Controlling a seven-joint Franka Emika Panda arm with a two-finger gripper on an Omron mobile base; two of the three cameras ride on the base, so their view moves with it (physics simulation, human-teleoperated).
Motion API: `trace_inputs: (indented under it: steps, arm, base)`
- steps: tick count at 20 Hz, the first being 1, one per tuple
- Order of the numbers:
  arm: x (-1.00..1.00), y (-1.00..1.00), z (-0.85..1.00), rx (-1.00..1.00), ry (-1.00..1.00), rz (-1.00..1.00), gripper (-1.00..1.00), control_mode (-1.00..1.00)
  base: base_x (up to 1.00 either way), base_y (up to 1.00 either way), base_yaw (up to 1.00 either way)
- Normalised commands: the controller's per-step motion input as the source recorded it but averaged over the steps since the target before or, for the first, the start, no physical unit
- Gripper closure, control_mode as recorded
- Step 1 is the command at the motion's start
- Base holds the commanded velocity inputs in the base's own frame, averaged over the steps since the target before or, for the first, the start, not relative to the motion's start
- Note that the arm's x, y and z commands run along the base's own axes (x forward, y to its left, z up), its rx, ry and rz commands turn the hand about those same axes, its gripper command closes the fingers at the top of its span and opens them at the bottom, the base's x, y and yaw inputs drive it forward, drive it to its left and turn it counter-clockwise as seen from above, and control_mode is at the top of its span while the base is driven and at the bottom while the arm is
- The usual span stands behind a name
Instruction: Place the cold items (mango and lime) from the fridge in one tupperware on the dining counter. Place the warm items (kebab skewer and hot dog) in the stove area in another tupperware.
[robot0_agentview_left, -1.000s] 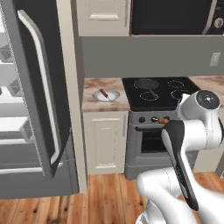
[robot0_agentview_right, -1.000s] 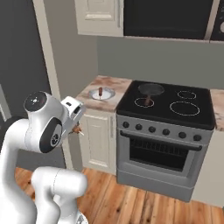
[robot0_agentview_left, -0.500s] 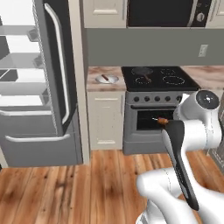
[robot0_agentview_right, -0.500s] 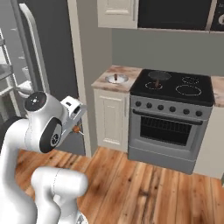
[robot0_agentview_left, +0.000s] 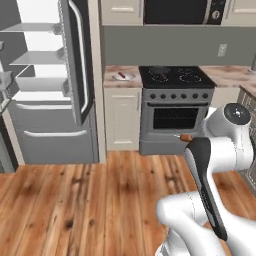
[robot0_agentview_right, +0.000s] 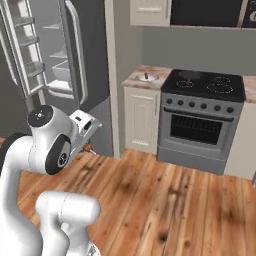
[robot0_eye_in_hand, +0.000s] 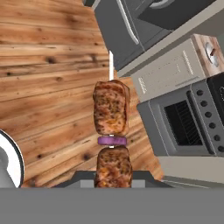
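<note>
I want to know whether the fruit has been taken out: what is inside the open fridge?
The fridge shows white walls, clear shelves and grey drawers; no mango or lime is visible there. The door covers its right side, and the left is cut off, so those parts stay unknown.

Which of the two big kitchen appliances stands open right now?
The fridge: its door is swung wide, showing white shelves. The oven under the cooktop stays shut.

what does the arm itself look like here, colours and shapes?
Glossy white rounded arm with fat tubular links. Round grey cap on the upper joint in both base views. Dark, near-black inset panels: a long strip down the link in the left base view, an oval patch in the right. Boxy white hand. No visible cables.
</note>
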Motion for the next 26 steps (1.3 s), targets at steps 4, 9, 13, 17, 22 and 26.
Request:
trace_inputs:
  steps: [4,9,13,17,22,26]
  arm:
    - [0.0,0.0,0.0,0.0,0.0,0.0,1.0,1.0]
    - [0.0,0.0,0.0,0.0,0.0,0.0,1.0,1.0]
    - [0.0,0.0,0.0,0.0,0.0,0.0,1.0,1.0]
    - [0.0,0.0,0.0,0.0,0.0,0.0,1.0,1.0]
    - [0.0,0.0,0.0,0.0,0.0,0.0,1.0,1.0]
    - [0.0,0.0,0.0,0.0,0.0,0.0,1.0,1.0]
  base:
    - [-1.0,0.0,0.01]
    - [-1.0,0.0,0.0]
    - [-1.0,0.0,0.0]
    - [-1.0,0.0,0.0]
    - [-1.0,0.02,-0.08]
    - [-1.0,0.08,-0.11]
